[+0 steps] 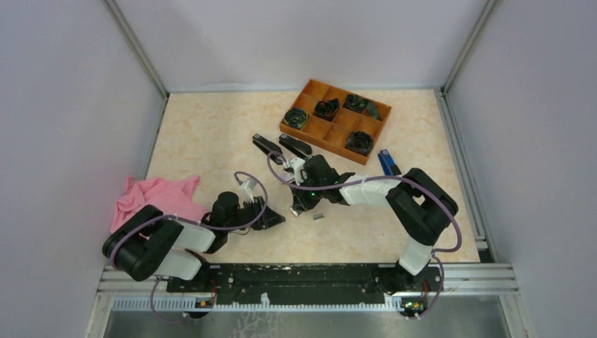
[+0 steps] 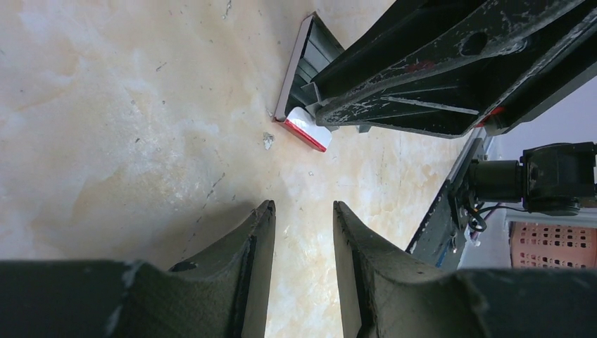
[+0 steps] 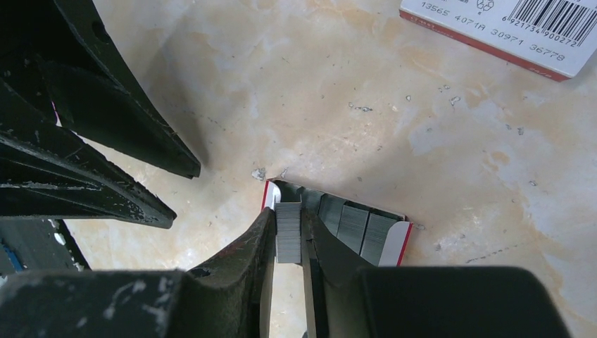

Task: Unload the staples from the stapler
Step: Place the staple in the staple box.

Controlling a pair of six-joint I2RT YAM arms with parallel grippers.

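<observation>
My right gripper (image 3: 288, 211) is shut on a short ribbed silvery strip of staples (image 3: 288, 232). It holds the strip at the left end of a small open white and red box (image 3: 394, 239), where more strips (image 3: 352, 225) lie side by side. In the top view that gripper (image 1: 304, 205) points down beside the box (image 1: 318, 215). A black stapler (image 1: 269, 148) lies behind it on the table. My left gripper (image 2: 303, 208) is open and empty just left of the box (image 2: 299, 84), low over the table.
An orange compartment tray (image 1: 320, 129) with black parts stands at the back right. A blue stapler (image 1: 388, 163) lies right of it. A pink cloth (image 1: 158, 197) lies at the left. A white barcode carton (image 3: 493, 24) lies beyond the box.
</observation>
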